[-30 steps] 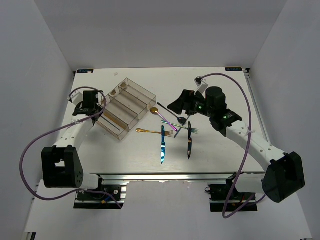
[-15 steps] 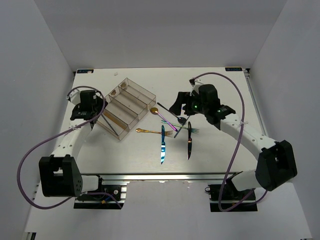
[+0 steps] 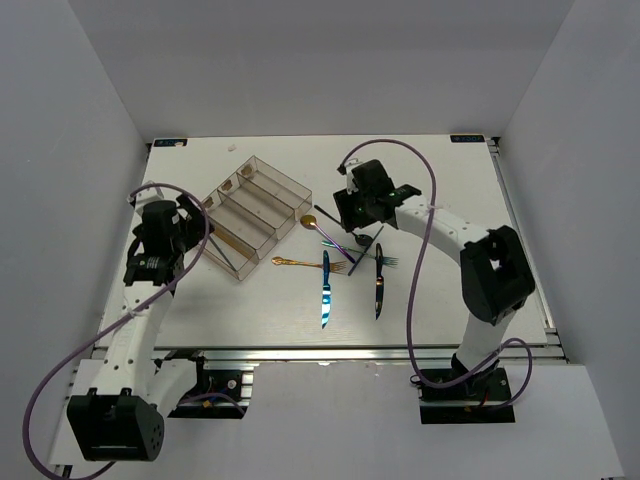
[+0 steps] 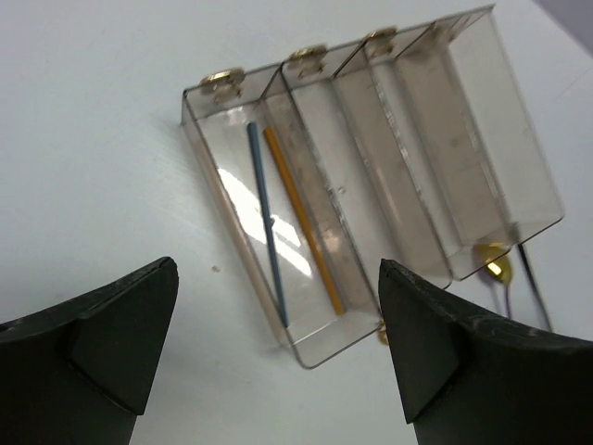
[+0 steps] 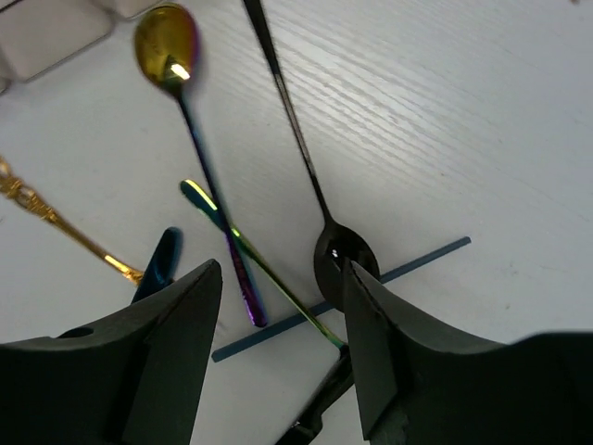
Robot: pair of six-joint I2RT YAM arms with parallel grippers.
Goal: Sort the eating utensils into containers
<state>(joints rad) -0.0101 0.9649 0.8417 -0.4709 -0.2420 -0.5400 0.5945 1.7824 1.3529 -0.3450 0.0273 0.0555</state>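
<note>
Two tools, both gaping, empty: left tool beside organiser tray near bench's left edge; right tool over crossed utensils mid-bench. Recommended: straddle the seemingly topmost rainbow handle alone, clear of neighbours.

chopsticks lie in the tray; other utensils lie to its right.
</note>
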